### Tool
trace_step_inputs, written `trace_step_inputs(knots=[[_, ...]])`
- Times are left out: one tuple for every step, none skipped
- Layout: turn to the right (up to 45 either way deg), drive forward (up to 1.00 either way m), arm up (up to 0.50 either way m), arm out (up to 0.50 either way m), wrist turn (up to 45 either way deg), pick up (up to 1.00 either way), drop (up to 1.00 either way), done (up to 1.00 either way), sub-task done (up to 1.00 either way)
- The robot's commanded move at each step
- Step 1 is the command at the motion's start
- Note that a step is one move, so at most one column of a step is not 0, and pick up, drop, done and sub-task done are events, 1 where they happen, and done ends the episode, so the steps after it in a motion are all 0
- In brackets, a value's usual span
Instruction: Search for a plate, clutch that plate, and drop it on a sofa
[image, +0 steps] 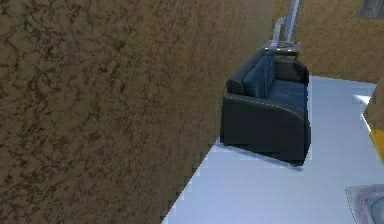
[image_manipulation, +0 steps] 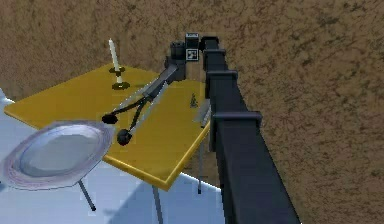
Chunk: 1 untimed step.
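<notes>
A round silvery grey plate (image_manipulation: 55, 155) hangs at the far end of my gripper (image_manipulation: 115, 128), mostly past the front edge of a yellow table (image_manipulation: 165, 145) and clear of its top. The gripper holds the plate. Its dark body and thin fingers slant down to the left from the dark arm bar (image_manipulation: 235, 130), which crosses the table's right side. A dark blue sofa (image: 265, 100) stands in the forward view against a brown wall, right of the middle.
A white candle in a holder (image_manipulation: 114, 62) and a small object (image_manipulation: 192, 100) stand on the yellow table. A brown textured wall (image: 110, 110) runs along the forward view's left. Behind the sofa are a small side table (image: 285, 50) and a thin upright grey object (image: 292, 20). Pale floor (image: 270, 190) lies before the sofa.
</notes>
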Motion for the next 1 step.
trace_step_inputs(knots=[[0.0, 0.0, 0.0, -0.42, 0.0, 0.0, 0.0, 0.0, 0.0]])
